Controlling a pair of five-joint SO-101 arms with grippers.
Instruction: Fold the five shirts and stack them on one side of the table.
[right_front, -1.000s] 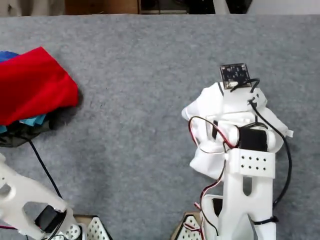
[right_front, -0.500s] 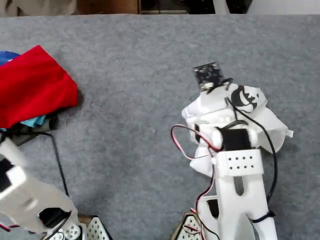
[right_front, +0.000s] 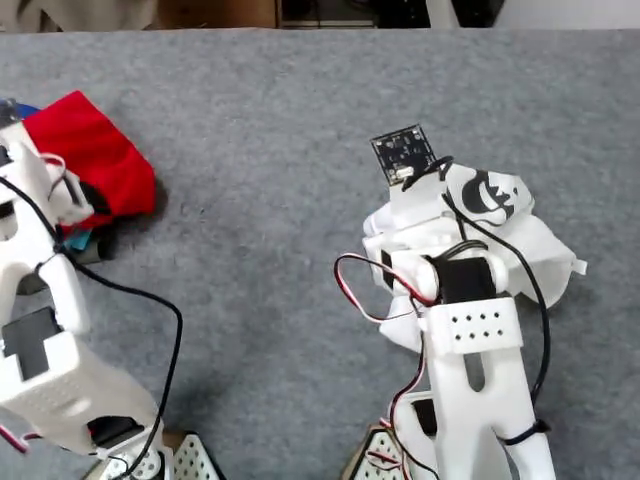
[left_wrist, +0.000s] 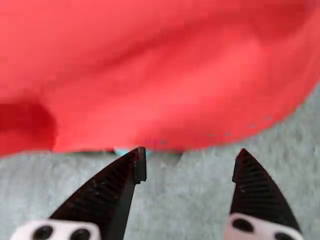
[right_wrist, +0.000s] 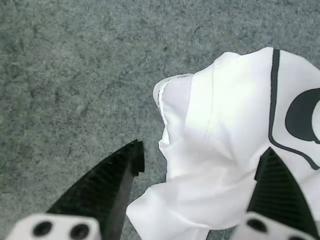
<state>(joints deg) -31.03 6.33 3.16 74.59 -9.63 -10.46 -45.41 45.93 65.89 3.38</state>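
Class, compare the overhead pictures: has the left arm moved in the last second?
Yes. The left arm has swung from the near edge of the table up to the red shirt, now covering part of it.

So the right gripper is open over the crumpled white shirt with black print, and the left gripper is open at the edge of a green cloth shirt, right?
Not quite: it is a red cloth shirt, not a green one, at the edge of which the left gripper is open, as the left wrist view shows. The right gripper is open over the crumpled white shirt with black print.
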